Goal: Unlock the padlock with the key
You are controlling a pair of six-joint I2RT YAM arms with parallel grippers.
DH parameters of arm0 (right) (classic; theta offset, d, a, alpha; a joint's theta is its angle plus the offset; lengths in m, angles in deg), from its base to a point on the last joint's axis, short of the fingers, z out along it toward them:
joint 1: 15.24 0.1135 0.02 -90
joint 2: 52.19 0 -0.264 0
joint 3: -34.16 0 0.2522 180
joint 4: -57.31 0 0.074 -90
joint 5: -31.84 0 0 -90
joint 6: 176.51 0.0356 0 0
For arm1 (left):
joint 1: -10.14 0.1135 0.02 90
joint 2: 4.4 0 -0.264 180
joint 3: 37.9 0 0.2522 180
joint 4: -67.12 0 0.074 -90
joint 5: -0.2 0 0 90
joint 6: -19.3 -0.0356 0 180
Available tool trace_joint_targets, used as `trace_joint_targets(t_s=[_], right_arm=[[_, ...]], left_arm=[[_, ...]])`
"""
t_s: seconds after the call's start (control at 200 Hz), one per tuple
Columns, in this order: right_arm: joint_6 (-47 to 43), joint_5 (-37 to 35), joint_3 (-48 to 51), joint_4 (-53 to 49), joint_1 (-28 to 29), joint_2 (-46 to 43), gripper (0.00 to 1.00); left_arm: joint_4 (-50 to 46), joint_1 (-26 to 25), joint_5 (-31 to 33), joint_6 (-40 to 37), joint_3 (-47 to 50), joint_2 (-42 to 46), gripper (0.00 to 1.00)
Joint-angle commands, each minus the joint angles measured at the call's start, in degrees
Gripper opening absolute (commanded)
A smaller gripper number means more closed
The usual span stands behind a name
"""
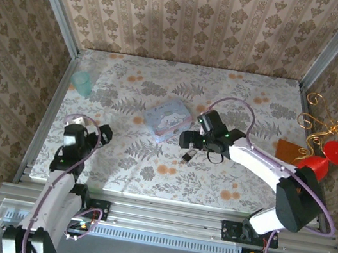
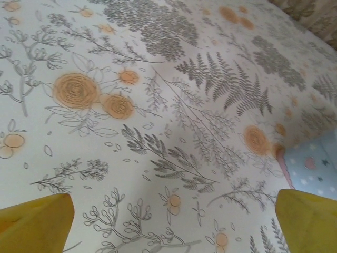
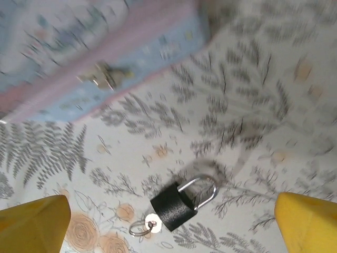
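The small padlock point(image 3: 172, 206) has a black body and a silvery shackle point(image 3: 204, 188), and it lies flat on the floral tablecloth. A silver key point(image 3: 153, 221) on a wire ring point(image 3: 138, 229) sticks out of the body's bottom end. In the top view the padlock point(image 1: 186, 157) lies just in front of my right gripper point(image 1: 190, 142). That gripper point(image 3: 169, 224) hovers above the lock, open, its yellow fingers point(image 3: 32, 224) wide on either side and touching nothing. My left gripper point(image 1: 103, 133) is over bare cloth at the left, also open point(image 2: 174, 224) and holding nothing.
A pale blue and pink box point(image 1: 167, 120) with a metal latch point(image 3: 100, 77) lies just behind the padlock; its corner point(image 2: 316, 166) shows in the left wrist view. A teal cup point(image 1: 83, 83) stands at the far left. A gold wire stand point(image 1: 331, 124) and a red object point(image 1: 322, 162) are at the right edge.
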Motion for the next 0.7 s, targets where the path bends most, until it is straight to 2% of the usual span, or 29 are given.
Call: trace_joint_targets(t_s=[0.0, 0.185, 0.305, 0.42, 0.54, 0.695], right_arm=[[-7.51, -6.34, -4.43, -3.34, 0.33, -1.12, 1.00], [-16.90, -14.20, -6.46, -4.97, 0.33, -3.00, 1.00], [-27.47, -22.33, 2.73, 7.56, -0.58, -7.59, 1.00], [-36.70, -27.19, 11.14, 20.18, -2.28, -11.37, 1.00], [-38.72, -26.96, 16.50, 25.61, -7.33, -13.40, 1.00], [-42.63, -20.98, 27.57, 44.28, -13.05, -13.14, 1.00]], left_arm=[[0.14, 0.47, 5.93, 0.86, -4.03, -2.80, 1.00], [2.17, 0.47, 11.96, -2.16, -8.60, -8.63, 1.00], [3.60, 0.47, 18.83, -4.28, -10.23, -13.07, 1.00], [10.71, 0.47, 20.26, -9.65, -9.70, -16.85, 1.00], [16.38, 0.22, 23.21, -15.78, -9.92, -21.76, 1.00], [22.66, -0.15, 23.75, -22.59, -9.35, -29.14, 1.00]])
